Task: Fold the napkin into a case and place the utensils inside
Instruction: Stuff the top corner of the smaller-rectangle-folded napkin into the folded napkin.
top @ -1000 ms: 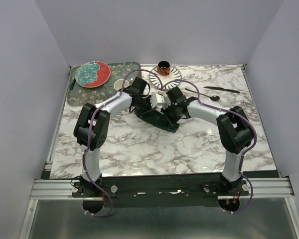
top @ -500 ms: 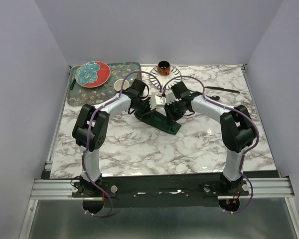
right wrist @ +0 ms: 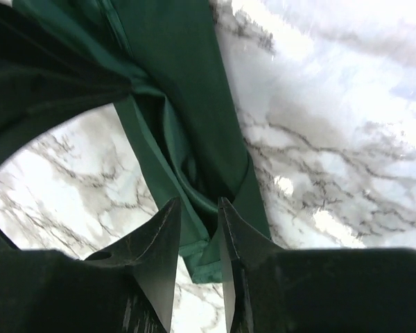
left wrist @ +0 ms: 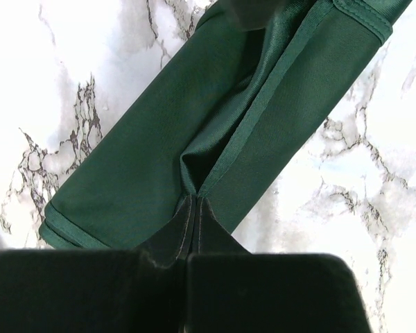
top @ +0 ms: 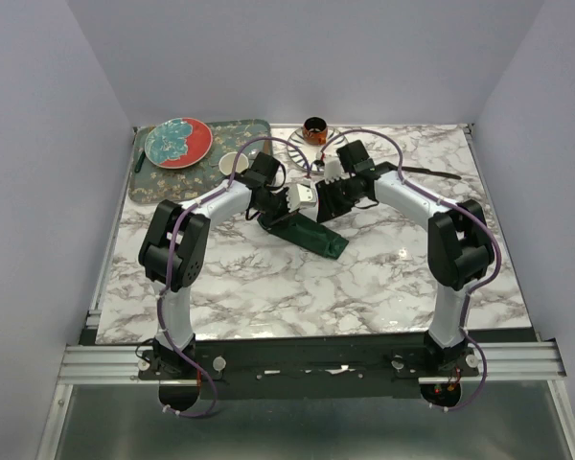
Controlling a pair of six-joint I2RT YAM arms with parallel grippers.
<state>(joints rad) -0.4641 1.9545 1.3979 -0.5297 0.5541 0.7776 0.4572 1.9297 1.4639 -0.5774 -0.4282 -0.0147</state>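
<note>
The napkin (top: pixel 311 235) lies as a long narrow dark green folded strip, slanting across the middle of the marble table. My left gripper (top: pixel 286 213) is shut, pinching the strip's upper fold edge (left wrist: pixel 194 205) near its far-left end. My right gripper (top: pixel 324 203) hovers just above the strip beside the left one. It is open, and cloth (right wrist: pixel 173 83) and some marble show through the gap between its fingertips (right wrist: pixel 197 208). One slim black utensil (top: pixel 439 173) lies at the back right, partly behind the right arm. The other utensil is hidden.
A patterned tray (top: pixel 149 177) at the back left carries a red and teal plate (top: pixel 177 142) and a small white cup (top: pixel 233 163). A striped plate (top: pixel 331 144) with an orange cup (top: pixel 315 128) stands at the back centre.
My right gripper has opened, let go of the napkin, and lifted a little. The left gripper has stayed shut on the fold.
</note>
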